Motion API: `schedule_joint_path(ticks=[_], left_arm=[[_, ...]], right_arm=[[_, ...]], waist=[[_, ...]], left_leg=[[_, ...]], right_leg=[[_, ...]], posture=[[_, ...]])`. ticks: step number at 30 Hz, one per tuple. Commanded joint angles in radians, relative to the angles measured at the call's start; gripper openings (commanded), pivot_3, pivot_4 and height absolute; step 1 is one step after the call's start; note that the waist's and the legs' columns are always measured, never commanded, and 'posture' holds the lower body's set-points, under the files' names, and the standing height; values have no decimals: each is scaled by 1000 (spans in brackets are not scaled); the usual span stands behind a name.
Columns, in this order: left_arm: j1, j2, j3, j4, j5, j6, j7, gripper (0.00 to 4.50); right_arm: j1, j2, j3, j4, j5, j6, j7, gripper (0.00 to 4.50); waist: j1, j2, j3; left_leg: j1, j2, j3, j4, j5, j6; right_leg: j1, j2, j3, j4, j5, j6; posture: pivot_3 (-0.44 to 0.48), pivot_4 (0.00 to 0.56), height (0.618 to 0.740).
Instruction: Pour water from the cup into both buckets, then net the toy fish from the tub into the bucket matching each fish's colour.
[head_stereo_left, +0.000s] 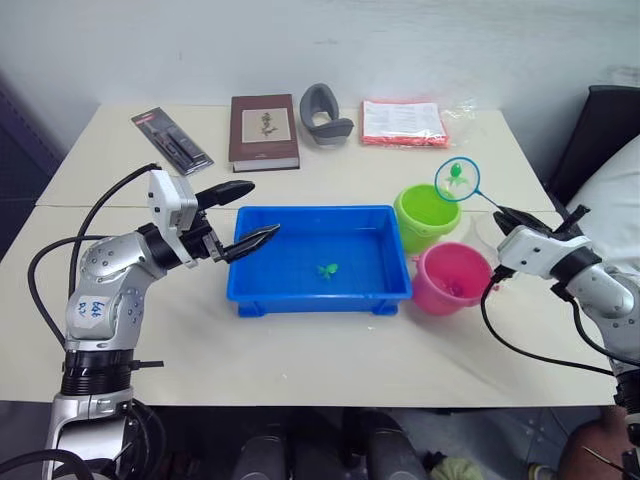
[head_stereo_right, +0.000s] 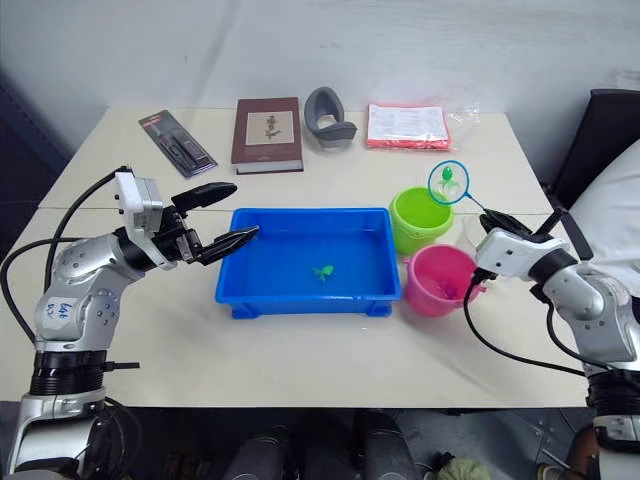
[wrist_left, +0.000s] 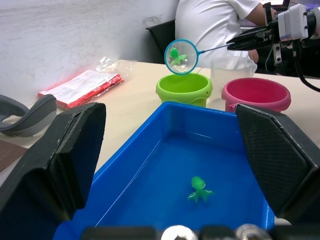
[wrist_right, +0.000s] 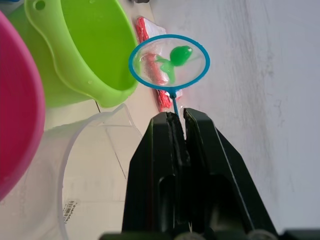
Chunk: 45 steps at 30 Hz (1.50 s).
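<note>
— Where's the small blue-rimmed hoop net (head_stereo_left: 457, 180)?
— Right of centre, above the lime green plastic bucket (head_stereo_left: 425, 216), a green toy fish (wrist_right: 176, 57) inside; right end effector (wrist_right: 178, 118) clamps its handle.
— Left end effector (head_stereo_left: 241, 214)?
— Agape at the blue rectangular tub's (head_stereo_left: 300, 296) left end.

Left arm (head_stereo_left: 100, 310), upper segment: handwritten blue marks, possibly digits; not legible.
Cup (wrist_right: 75, 180): small barcode sticker on wall; digits too small to read.
Book (head_stereo_left: 264, 131), back of table, left of centre: cover picture, no readable title.
Red packet (head_stereo_left: 403, 122), far right: print illegible.
Dark blister pack (head_stereo_left: 171, 140), far left: print illegible.
</note>
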Motion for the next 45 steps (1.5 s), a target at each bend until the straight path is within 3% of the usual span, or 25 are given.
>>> schedule_joint_path(ticks=[1, 3, 17, 24, 26, 31, 38, 42, 45], left_arm=[[-1, -8, 16, -43, -14, -11, 20, 4428], [7, -12, 13, -51, -10, -13, 24, 4428], [8, -2, 26, -62, -15, -1, 37, 4428], [37, -2, 32, -90, -27, 11, 44, 4428], [43, 6, 38, -91, -28, 13, 41, 4428], [50, 45, 58, -71, -51, 46, 6, 4428], [92, 88, 76, -78, -54, 68, -24, 4428], [111, 192, 50, 10, -8, 39, -159, 4428], [116, 227, 50, 41, -1, 27, -199, 4428]], right_arm=[[-11, -34, 5, 23, -58, -64, -87, 0], [-23, -47, 14, 44, -122, -86, -170, 0], [-95, -117, 141, 181, -317, -229, -398, 0], [-132, -107, 137, 222, -248, -261, -413, 0], [-147, -90, 122, 221, -123, -282, -333, 0], [-146, -44, 126, 48, 419, -129, 126, 0], [-121, -39, 113, -239, 752, 201, 432, 0], [-122, -53, 205, -388, 672, 377, 506, 0], [-147, -53, 266, -385, 512, 343, 530, 0]], waist=[[-1, 0, 0], [-2, 0, 0], [-3, 0, 0], [-4, 0, 0], [-8, 0, 0], [-18, 0, 0], [-20, 0, 0], [-20, 0, 0], [-20, 0, 0]], left_leg=[[0, 0, 0, 0, 0, 0], [0, 0, 0, 0, 0, 0], [1, 0, 1, 0, 1, -1], [1, 0, 1, 0, 1, -1], [1, 0, 1, 0, 1, -1], [2, 1, 0, 0, 2, -2], [3, 1, -1, 0, 1, -1], [3, 1, -1, 0, 1, 0], [3, 1, -1, 0, 0, 0]], right_leg=[[0, 0, 0, 0, 0, 0], [0, 0, 0, 0, 0, 0], [0, 0, 1, 0, 0, 0], [0, 0, 2, 0, 0, 0], [0, 0, 2, 0, 0, 0], [2, 1, 1, 0, 0, 0], [3, 0, 1, 0, 0, 0], [3, 0, 0, 0, 0, 0], [2, -1, 0, 0, -1, -1]], posture=[[0, 150, 740], [0, 150, 740], [0, 150, 740], [0, 150, 740], [0, 150, 740], [0, 150, 740], [0, 150, 740], [0, 150, 740], [0, 150, 740]])
